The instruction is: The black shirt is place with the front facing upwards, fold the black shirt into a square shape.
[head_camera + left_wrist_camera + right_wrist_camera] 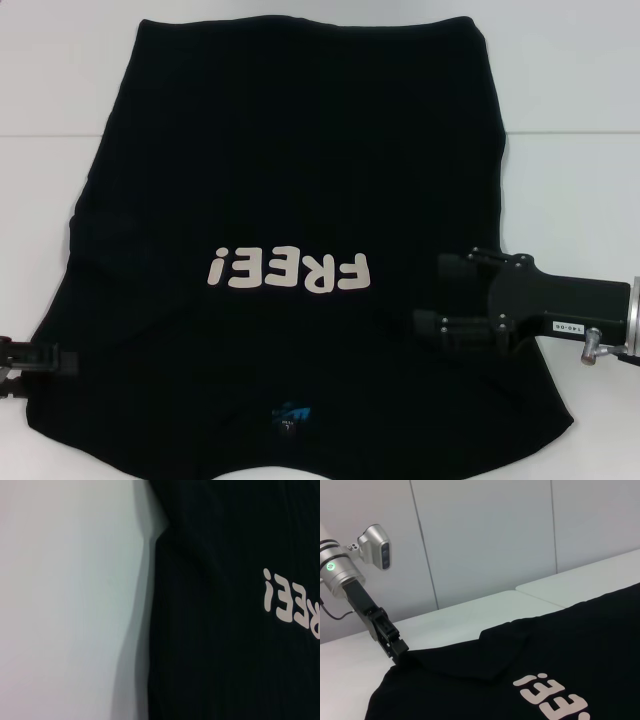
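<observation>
one black shirt (290, 160) lying flat on white table (570, 60), left gripper (62, 360) open at its sleeve edge, right gripper (440, 295) hovering spread over shirt

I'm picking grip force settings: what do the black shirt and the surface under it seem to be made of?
The black shirt looks like soft matte knit cloth: fine ribbed lines and a limp fold near the left hand. Its "FREE!" lettering looks like a flat, smooth print. The table seems a hard, smooth white panel with a faint sheen and a seam; the exact material is unclear.

Lab-like room — plain white table (560, 60), bare panelled wall (485, 535).
</observation>
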